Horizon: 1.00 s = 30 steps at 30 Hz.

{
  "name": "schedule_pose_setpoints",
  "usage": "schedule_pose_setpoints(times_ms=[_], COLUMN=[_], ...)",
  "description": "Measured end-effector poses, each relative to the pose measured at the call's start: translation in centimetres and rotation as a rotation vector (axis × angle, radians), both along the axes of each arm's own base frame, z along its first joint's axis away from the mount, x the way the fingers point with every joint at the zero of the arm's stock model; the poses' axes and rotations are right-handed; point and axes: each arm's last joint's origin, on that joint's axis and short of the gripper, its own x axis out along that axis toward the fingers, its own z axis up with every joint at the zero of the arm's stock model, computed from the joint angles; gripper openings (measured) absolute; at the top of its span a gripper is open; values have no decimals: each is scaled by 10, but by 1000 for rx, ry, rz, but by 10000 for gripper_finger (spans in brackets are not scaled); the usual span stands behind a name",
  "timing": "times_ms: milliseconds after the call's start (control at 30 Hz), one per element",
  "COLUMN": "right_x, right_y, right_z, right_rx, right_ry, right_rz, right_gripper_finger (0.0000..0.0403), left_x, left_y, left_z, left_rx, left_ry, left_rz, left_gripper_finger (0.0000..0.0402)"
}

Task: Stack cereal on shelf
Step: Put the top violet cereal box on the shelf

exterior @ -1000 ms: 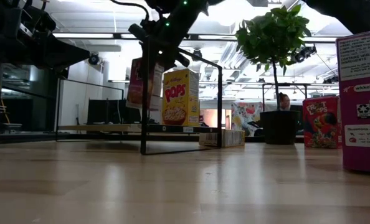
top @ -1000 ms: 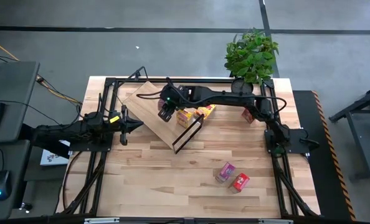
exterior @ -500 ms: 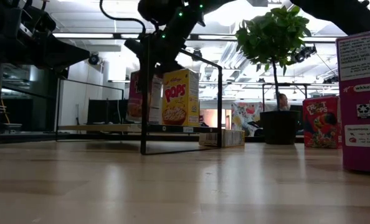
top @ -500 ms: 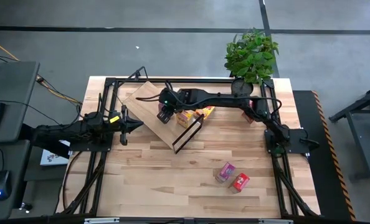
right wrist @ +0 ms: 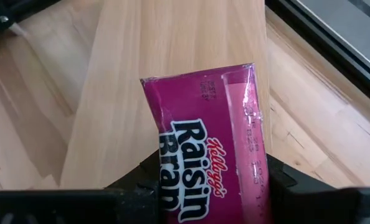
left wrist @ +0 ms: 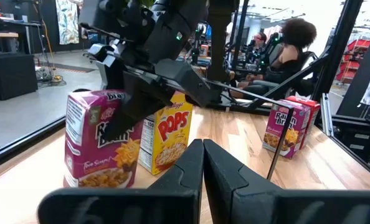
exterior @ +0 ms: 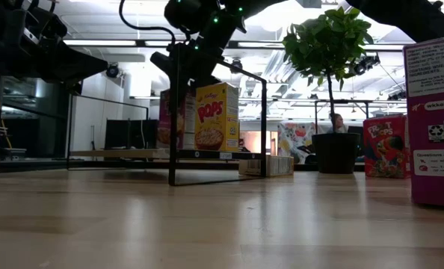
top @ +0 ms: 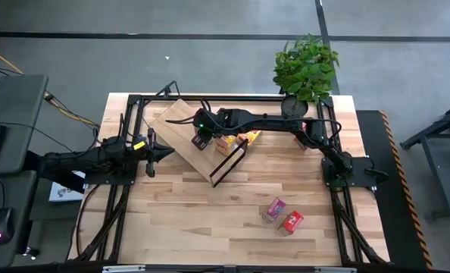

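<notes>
Six boxes in all: two stand on the shelf, one lies beside it, three wait elsewhere on the tabletop.
Left hand [top: 151, 152]: pinched shut and holding nothing, parked near the left edge of the tabletop [top: 179, 212], pointing toward the shelf.
Shelf [top: 181, 129]: light board set at an angle at the back of the tabletop, its black wire frame [top: 229, 162] at the end nearer the middle.
Right hand [top: 201, 139]: reaches across from the right and sits over the shelf, fingers closed on the purple box [left wrist: 101, 138], gripping its top.
What just changed: a second ago the purple box hung tilted above the board; it has since come down and straightened, and now looks upright with its base at or very near the board, just beside the upright yellow box [left wrist: 166, 137].
What that means: this box looks all but placed. In my judgement the next move is to open the fingers and lift straight up so neither upright box gets knocked.
Second yellow box [top: 249, 136]: lying flat just past the wire frame, not yet shelved.
Boxes to the right: one red box [top: 302, 139] at the back, partly hidden under the right arm; one purple box [top: 273, 208] and one red box [top: 292, 221] close together near the front.
Progress: roughly a third done.
</notes>
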Motion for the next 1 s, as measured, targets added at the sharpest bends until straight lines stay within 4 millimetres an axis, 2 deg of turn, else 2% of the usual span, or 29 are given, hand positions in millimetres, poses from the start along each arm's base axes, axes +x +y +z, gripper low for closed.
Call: schedule_pose_setpoints(times_ms=[333,667,867,1000], right_x=[0,-1,0,1], right_y=[0,0,4,7], right_z=[0,0,3,17], right_rx=[-6,-4,-17,-48], right_ry=[0,7,8,5], right_rz=[-14,-22,13,58], right_gripper_finger=[143,240,252,252], left_x=[0,0,0,0], left_y=[0,0,0,0], left_z=[0,0,0,0], left_rx=[0,0,0,0], left_ry=[0,0,0,0], left_rz=[0,0,0,0], left_gripper_finger=[3,3,3,3])
